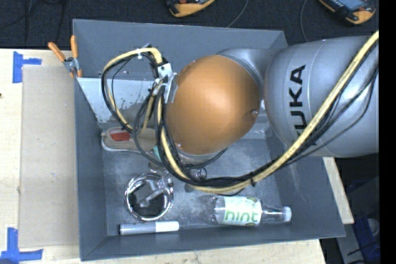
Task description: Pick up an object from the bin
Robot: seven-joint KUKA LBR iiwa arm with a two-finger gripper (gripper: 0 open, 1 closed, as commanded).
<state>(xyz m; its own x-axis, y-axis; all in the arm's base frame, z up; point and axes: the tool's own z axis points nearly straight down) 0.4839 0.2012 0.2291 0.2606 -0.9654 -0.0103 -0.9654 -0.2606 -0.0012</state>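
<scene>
Though I couldn't tell if the gripper was open or closed, the bin (pixel 86 195) held a flat red-and-tan piece (pixel 117 138) at left, then a round wire strainer (pixel 148 198) toward the front, both near the orange cover (pixel 210 105); strainer looked light, stiff, best pinched at the rim.

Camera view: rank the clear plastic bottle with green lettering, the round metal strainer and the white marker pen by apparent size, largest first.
1. Clear plastic bottle and round metal strainer: too alike to rank; the bottle is longer, the strainer wider.
2. White marker pen: smallest, thin.
</scene>
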